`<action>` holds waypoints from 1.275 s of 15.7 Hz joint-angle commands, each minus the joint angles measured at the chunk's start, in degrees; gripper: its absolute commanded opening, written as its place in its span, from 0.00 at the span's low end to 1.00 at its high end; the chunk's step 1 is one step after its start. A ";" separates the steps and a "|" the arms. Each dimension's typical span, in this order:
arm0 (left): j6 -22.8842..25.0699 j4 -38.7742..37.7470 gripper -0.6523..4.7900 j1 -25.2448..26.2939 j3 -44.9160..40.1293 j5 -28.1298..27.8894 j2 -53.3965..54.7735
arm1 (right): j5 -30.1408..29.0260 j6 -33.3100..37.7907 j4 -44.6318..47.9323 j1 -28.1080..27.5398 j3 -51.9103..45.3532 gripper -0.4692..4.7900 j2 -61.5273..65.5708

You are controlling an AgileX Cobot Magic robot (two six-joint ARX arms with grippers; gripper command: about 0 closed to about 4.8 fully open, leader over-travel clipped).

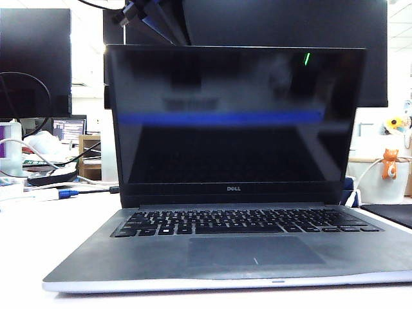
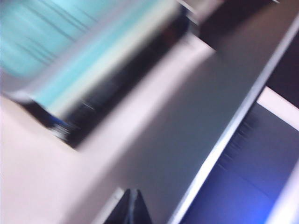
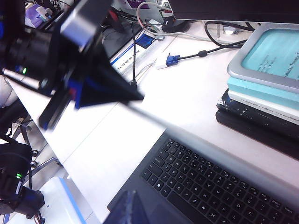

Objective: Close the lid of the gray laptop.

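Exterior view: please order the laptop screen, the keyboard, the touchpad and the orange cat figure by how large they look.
1. Screen of the gray laptop
2. Keyboard
3. Touchpad, wider-looking partly from nearness to the camera
4. Orange cat figure, farther back, so true size unsure

Left gripper shows above the lid; right gripper is out of view.

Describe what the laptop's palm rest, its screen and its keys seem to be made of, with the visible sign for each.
Palm rest: probably brushed metal or metal-look plastic; matte gray, soft sheen.
Screen: glossy glass or plastic; mirrors the room.
Keys: likely matte black plastic; dull, no glare.
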 commanded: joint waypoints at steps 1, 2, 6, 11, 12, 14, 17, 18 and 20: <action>0.13 -6.69 0.11 -2.75 -0.42 1.25 0.28 | -0.24 -0.48 0.92 -0.04 0.33 0.09 -0.11; 0.13 -7.50 0.11 -3.56 -0.46 1.27 0.28 | -0.17 -0.61 0.87 -0.04 0.33 0.09 -0.11; -0.79 -9.03 0.11 -7.96 -0.81 1.09 0.26 | -0.17 -0.61 0.35 -0.04 0.33 0.09 -0.11; -3.48 -4.22 0.11 -8.68 -9.68 -0.42 -3.48 | -0.22 -3.48 -5.66 -0.04 0.31 0.09 -0.17; -4.63 -1.97 0.11 -8.66 -12.79 -0.42 -5.05 | -0.42 -3.61 -6.56 -0.04 0.31 0.09 -0.17; -5.99 0.50 0.11 -8.66 -16.63 -0.35 -6.19 | -2.86 -3.61 -7.19 -0.02 0.31 0.09 -0.20; -8.00 5.07 0.11 -8.68 -22.64 0.07 -6.21 | -6.80 -3.61 -8.22 0.00 0.31 0.09 -0.20; -8.68 6.32 0.11 -8.68 -24.02 0.24 -6.21 | -6.80 -3.89 -9.03 0.00 0.31 0.09 -0.20; -9.68 8.61 0.11 -8.74 -26.56 0.22 -7.02 | -6.78 -5.60 -11.93 0.00 0.28 0.09 -0.17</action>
